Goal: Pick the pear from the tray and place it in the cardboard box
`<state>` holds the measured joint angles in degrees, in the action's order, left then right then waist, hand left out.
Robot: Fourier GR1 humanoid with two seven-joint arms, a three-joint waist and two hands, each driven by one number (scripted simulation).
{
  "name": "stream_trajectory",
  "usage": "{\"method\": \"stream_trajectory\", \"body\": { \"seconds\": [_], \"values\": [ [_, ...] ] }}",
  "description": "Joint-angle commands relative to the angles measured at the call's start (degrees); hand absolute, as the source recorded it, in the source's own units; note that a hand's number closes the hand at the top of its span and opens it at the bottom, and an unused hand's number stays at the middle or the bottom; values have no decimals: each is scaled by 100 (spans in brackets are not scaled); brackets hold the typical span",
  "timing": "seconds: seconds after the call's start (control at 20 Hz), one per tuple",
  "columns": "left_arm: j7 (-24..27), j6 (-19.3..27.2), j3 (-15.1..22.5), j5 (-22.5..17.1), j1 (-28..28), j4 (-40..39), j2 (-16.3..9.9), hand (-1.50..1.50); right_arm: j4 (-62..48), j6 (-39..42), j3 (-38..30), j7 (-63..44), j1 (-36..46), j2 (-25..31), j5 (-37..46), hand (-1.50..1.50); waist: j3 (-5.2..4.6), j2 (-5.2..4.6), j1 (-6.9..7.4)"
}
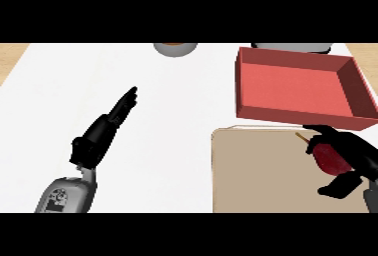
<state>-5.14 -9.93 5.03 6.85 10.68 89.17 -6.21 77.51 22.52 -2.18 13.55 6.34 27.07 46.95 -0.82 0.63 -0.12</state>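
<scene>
Head view: the right hand (353,159) curls its black fingers and thumb round one dark red pear with a tan stem (329,156), held over the right edge of the single flat beige tray (255,170). Just beyond stands one red open-topped box (294,87), tilted. The left hand (103,131) has straight fingers together, holding nothing, over the broad bare white counter (88,85). One grey bowl (176,48) sits at the far edge.
</scene>
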Motion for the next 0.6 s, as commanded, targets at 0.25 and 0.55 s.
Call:
{"method": "stream_trajectory", "body": {
  "seconds": [0.25, 0.55],
  "values": [
    [205, 33, -32, 122, 318, -404, 99, 0, 1122, -518, 1125, -1399, -100, -1014, 1236, 150, 75, -59, -15],
    [-31, 86, 43, 140, 171, -238, 242, 0, 1551, -1053, 1307, -1804, -167, -1219, 1898, 150, 82, -58, -1]
  ]
}}
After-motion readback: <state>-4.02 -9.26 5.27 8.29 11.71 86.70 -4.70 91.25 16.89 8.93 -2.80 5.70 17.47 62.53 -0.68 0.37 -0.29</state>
